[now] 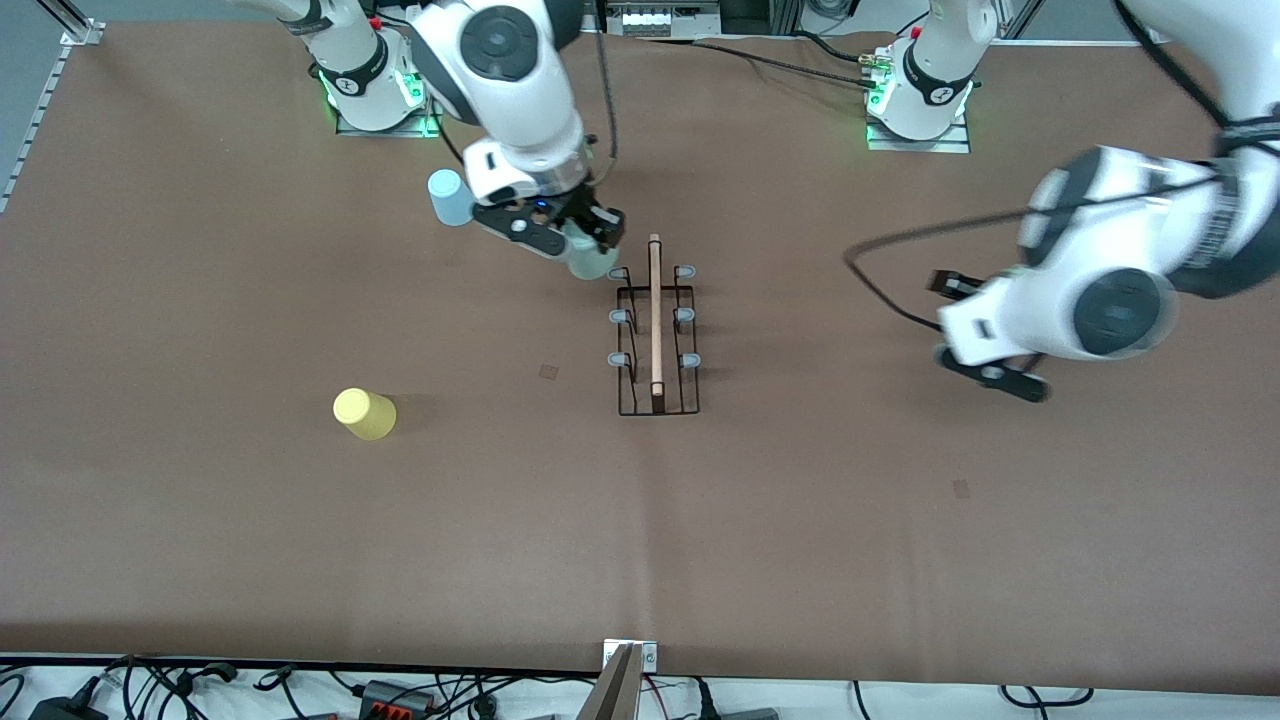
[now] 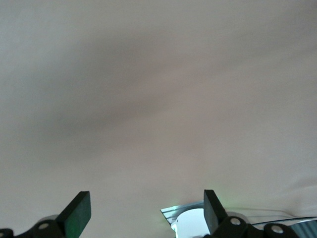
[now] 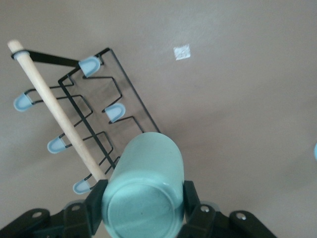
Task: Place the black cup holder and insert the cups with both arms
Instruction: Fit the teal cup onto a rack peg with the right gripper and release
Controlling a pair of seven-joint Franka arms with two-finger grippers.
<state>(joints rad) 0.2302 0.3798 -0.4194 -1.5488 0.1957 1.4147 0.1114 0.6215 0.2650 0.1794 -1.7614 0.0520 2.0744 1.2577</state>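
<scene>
The black cup holder (image 1: 655, 330) stands mid-table, its wooden rod along the top and its blue-tipped pegs bare. It also shows in the right wrist view (image 3: 99, 109). My right gripper (image 1: 590, 235) (image 3: 143, 198) is shut on the pale grey-green cup (image 1: 592, 262) (image 3: 146, 163), held over the table beside the rack's end peg on the robot-base end. The light blue cup (image 1: 450, 197) stands near the right arm's hand. The yellow cup (image 1: 363, 413) stands nearer the front camera, toward the right arm's end. My left gripper (image 1: 945, 318) (image 2: 146, 203) is open and empty over bare table, moving.
A brown mat (image 1: 800, 520) covers the table. Both arm bases (image 1: 918, 110) stand along its edge away from the front camera. Cables and a metal bracket (image 1: 628, 660) lie along the edge nearest the front camera. A black cable (image 1: 880, 250) hangs by the left arm.
</scene>
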